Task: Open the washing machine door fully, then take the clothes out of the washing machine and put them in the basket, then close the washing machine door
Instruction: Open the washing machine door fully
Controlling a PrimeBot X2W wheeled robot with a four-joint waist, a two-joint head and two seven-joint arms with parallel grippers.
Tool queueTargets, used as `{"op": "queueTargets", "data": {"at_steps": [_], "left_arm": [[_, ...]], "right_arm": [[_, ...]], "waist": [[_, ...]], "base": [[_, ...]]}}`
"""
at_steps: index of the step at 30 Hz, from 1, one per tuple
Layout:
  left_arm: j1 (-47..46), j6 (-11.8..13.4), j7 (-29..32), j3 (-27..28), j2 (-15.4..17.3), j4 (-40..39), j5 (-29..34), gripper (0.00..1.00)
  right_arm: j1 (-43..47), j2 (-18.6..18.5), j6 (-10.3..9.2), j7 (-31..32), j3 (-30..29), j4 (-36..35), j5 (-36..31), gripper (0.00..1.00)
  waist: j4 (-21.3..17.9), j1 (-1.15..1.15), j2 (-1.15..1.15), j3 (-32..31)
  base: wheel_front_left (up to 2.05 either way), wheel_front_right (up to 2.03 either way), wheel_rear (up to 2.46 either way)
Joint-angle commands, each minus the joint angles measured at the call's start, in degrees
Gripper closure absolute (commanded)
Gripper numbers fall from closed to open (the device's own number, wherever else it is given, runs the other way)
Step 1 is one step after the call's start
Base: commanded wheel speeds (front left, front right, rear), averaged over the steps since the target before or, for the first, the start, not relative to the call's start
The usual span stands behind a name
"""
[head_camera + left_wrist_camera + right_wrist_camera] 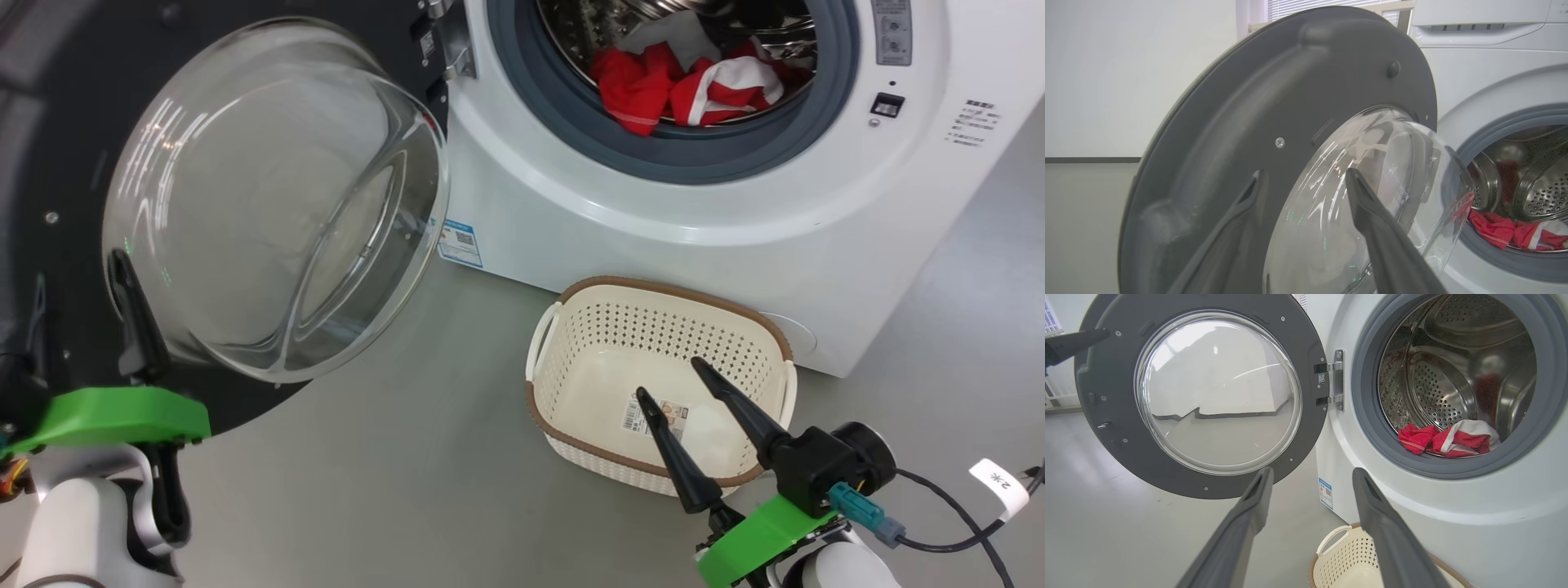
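One washing machine door [1106, 416] stands swung wide open.
The one washing machine [653, 204] holds red-and-white clothes [645, 90] at the drum's front, number unclear. One basket [588, 343] sits on the floor [408, 457] just before it. Two pincers: left pincer [1304, 175] apart at the door, right pincer [669, 377] apart over the basket.

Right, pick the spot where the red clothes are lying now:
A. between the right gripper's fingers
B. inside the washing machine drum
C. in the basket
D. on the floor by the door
B: the clothes lie in the drum of the washing machine, behind its grey ring, and the basket holds no fabric.
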Motion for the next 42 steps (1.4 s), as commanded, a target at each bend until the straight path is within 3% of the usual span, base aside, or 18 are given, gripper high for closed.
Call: {"op": "queueTargets", "data": {"at_steps": [1,5,10,22,34,42], "left_arm": [[0.16,-0.73,-0.51,3.16,0.58,-4.74,-1.23,0.00],[1.48,-1.92,-0.51,3.81,-1.15,-10.34,-2.57,0.00],[3.28,-5.35,-0.40,0.69,-2.90,-16.59,-3.81,0.00],[5.16,-11.43,-0.17,-7.41,-2.60,-16.93,-1.99,0.00],[9.58,-13.00,-0.35,-9.15,0.43,-13.10,-1.92,0.00],[15.35,-13.60,-0.48,-8.05,2.39,-11.94,-2.88,0.00]], "right_arm": [[-1.09,0.40,0.37,-0.62,0.32,-0.92,0.29,0.00],[-1.23,0.52,0.37,-0.73,-0.05,-0.74,0.07,0.00],[-1.65,0.67,0.37,-0.82,-2.81,-1.36,-0.70,0.00],[-1.83,0.75,0.37,-0.84,-10.16,-4.91,-1.04,0.00],[0.54,0.76,0.37,-0.85,-15.29,-8.29,-2.12,0.00],[3.33,0.76,0.37,-0.85,-13.95,-10.43,-1.36,0.00]], "waist": [[-0.92,0.00,0.00,-0.40],[-2.22,0.00,0.00,-0.52],[-4.86,0.00,0.00,0.00],[-12.94,0.00,0.00,-0.03],[-21.39,0.00,0.00,-1.22],[-25.58,0.00,0.00,-3.49]], "base": [[0.00,0.00,0.00],[0.00,0.00,0.00],[0.00,0.00,0.00],[0.00,0.00,0.00],[0.00,0.00,0.00],[0.00,0.00,0.00]]}}
